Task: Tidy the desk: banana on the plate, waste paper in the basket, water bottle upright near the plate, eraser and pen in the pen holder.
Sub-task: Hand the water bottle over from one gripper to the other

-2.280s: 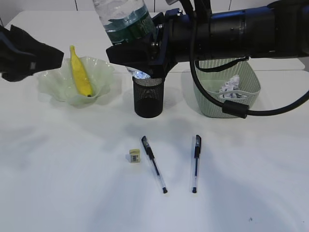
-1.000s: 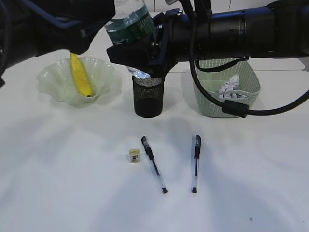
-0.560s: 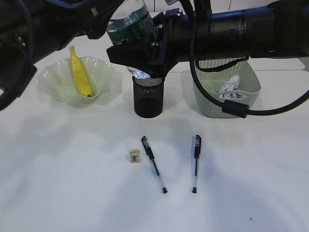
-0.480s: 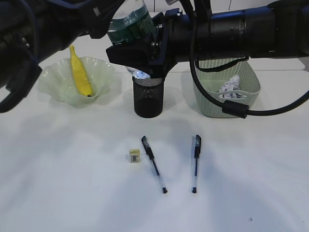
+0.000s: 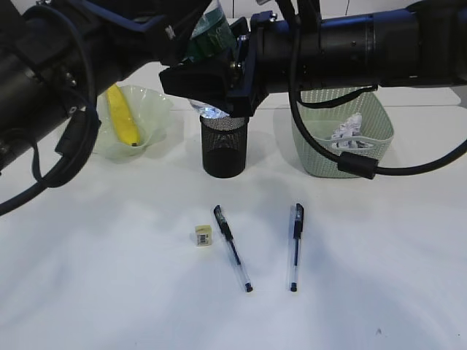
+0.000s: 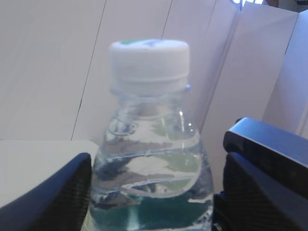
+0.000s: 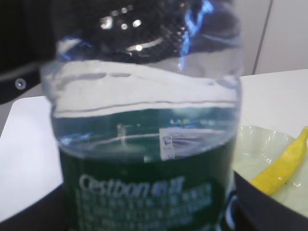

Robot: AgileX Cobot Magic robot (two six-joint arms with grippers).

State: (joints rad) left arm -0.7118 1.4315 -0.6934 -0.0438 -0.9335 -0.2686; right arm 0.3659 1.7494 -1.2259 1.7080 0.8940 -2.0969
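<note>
My right gripper [image 5: 208, 82] is shut on the water bottle [image 5: 213, 35] at its green label and holds it tilted in the air above the black mesh pen holder [image 5: 223, 149]. The bottle fills the right wrist view [image 7: 144, 144], between that gripper's fingers [image 7: 144, 214]. My left gripper [image 5: 186, 25] is open around the bottle's shoulder, below the white cap [image 6: 149, 57]; its fingers [image 6: 154, 192] flank the bottle [image 6: 151, 159]. The banana [image 5: 122, 117] lies on the green plate [image 5: 157, 102]. The eraser [image 5: 203, 235] and two pens [image 5: 232, 246] [image 5: 295, 244] lie on the table.
The green basket [image 5: 321, 149] at the back right holds crumpled paper [image 5: 346, 131]. The left arm crosses above the plate's left side. The banana [image 7: 281, 166] and the plate [image 7: 255, 144] show behind the bottle in the right wrist view.
My left arm has swung in from the left and its gripper now brackets the bottle's upper part. The right arm and the bottle have stayed in place.
</note>
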